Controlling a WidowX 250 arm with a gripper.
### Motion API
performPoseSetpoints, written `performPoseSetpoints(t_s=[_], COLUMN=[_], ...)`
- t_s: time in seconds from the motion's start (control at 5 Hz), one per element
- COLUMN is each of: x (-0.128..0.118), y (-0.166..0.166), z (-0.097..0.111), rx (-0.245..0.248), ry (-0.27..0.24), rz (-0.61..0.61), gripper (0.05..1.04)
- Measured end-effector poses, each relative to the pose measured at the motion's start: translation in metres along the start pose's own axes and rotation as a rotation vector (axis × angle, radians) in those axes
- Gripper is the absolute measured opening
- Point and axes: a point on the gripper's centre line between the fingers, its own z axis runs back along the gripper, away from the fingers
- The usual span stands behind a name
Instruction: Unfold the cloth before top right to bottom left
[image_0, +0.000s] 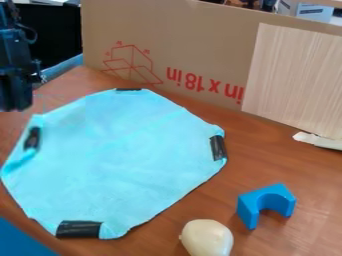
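Part of the black gripper (15, 95) is at the upper left edge, above the table and off to the left of the cloth's top end; I cannot tell how its two sides stand. The light blue cloth (117, 160) lies spread almost flat on the table, with a roughly eight-sided outline. Black tape marks its top, right, bottom and left edges. Near the left tape the edge is slightly raised and creased. The gripper and the cloth appear apart.
A blue arch block (266, 203) and a pale rounded object (207, 238) sit at the lower right of the wooden table (260, 160). A cardboard panel (200, 50) with a wood-grain board (294, 80) stands along the back. Something blue (23, 240) is at the lower left corner.
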Motion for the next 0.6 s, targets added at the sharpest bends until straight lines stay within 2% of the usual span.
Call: performPoseSetpoints(t_s=[0.2, 0.4, 0.6], x=[0.005, 0.005, 0.004], y=[0.004, 0.001, -0.04], z=[-0.002, -0.003, 0.01], rx=[0.03, 0.038, 0.02], ry=[-0.03, -0.048, -0.085], rz=[0.02, 0.034, -0.075], gripper=[0.744, 0.981, 1.001])
